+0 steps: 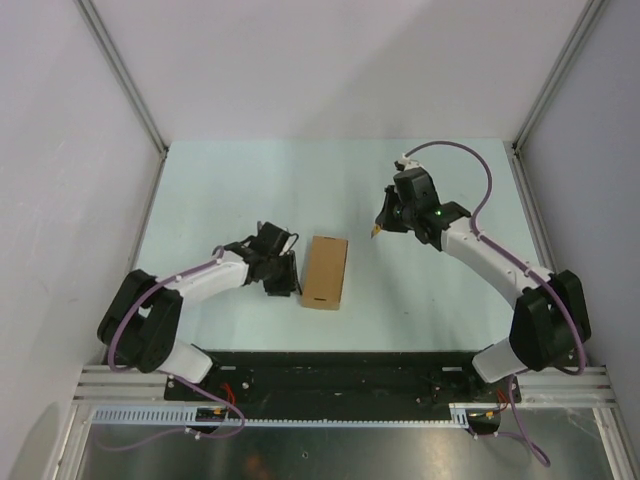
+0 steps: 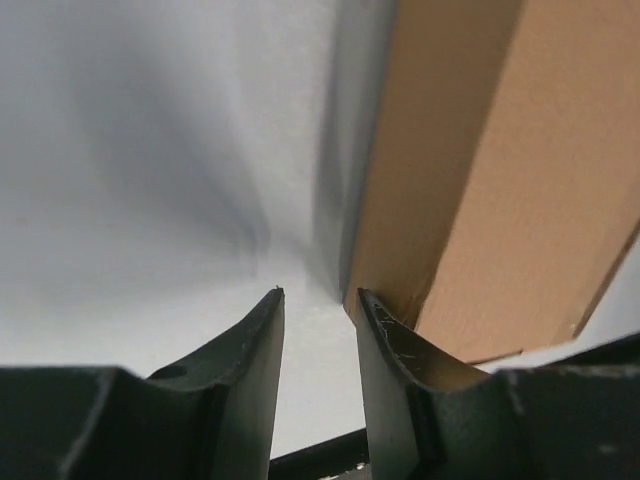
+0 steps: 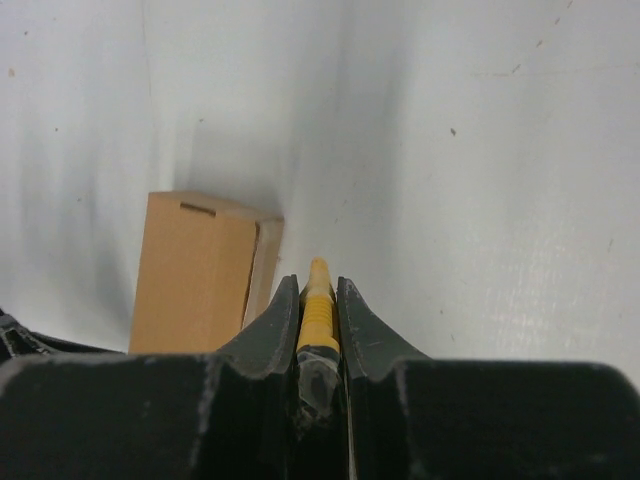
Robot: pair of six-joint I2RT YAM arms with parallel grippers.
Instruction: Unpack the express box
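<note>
The express box (image 1: pixel 325 272) is a plain brown cardboard box lying flat and closed in the middle of the table; it also shows in the left wrist view (image 2: pixel 500 150) and the right wrist view (image 3: pixel 195 270). My left gripper (image 1: pixel 285 282) sits low at the box's left side. It is open (image 2: pixel 320 295), with only bare table between the fingers, and the right finger (image 2: pixel 385 340) is close against the box's side wall. My right gripper (image 1: pixel 379 227) hovers to the right of and beyond the box, shut (image 3: pixel 318 285) on a slim yellow-and-black utility knife (image 3: pixel 318 305) whose tip points toward the table.
Grey walls with metal corner posts (image 1: pixel 125 75) close in the pale table (image 1: pixel 250 190) on three sides. A black base rail (image 1: pixel 340 375) runs along the near edge.
</note>
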